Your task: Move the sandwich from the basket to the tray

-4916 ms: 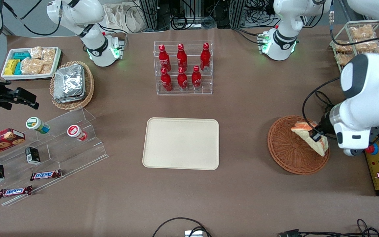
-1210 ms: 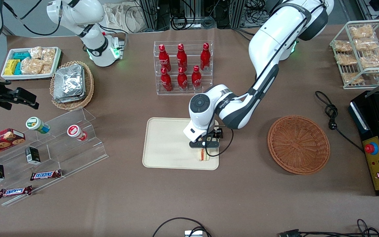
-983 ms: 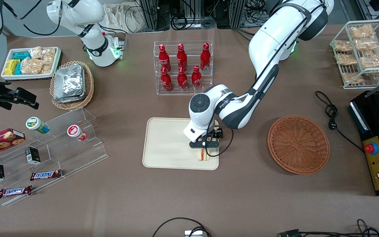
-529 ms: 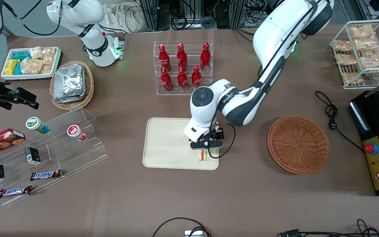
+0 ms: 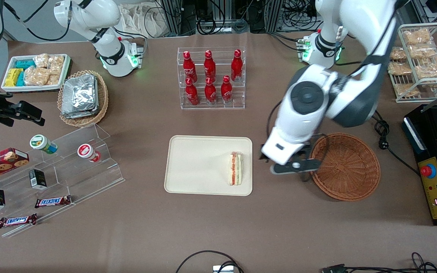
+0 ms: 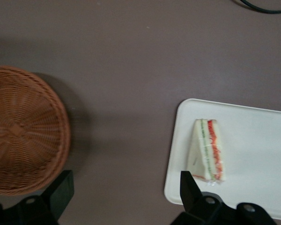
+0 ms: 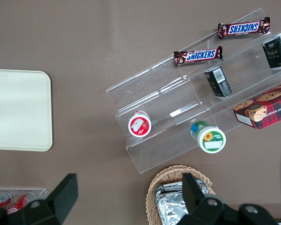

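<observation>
The left arm's gripper [image 5: 296, 167] hangs raised, fingers spread apart, holding nothing.

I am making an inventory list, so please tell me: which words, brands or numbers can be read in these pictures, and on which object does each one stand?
"SNICKERS": on the first chocolate bar on the clear acrylic stand.
"SNICKERS": on the second chocolate bar, same stand.
Red bottles: white script, too small to read.
Cookie box, two black packets, two round lids: print unreadable.
Sandwich, tray, basket, gripper: no text.
</observation>
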Controlling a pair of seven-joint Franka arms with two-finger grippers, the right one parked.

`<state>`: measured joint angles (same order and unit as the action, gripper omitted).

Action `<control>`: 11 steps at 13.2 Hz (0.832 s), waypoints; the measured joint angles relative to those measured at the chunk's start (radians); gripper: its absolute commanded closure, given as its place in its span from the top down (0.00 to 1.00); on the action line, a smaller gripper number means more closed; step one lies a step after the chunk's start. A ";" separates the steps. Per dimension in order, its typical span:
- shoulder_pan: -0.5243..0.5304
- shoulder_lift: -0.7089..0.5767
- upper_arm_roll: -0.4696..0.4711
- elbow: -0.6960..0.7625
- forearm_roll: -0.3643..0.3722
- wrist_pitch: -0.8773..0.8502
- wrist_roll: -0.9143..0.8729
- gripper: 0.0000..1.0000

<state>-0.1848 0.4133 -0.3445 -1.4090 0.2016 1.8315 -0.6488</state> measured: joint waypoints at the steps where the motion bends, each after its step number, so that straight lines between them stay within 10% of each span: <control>1: 0.036 -0.035 0.000 -0.014 -0.007 -0.024 0.022 1.00; 11: 0.159 -0.393 0.189 -0.241 -0.155 -0.125 0.438 1.00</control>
<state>-0.0256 0.0202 -0.1554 -1.6500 0.0463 1.7062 -0.2107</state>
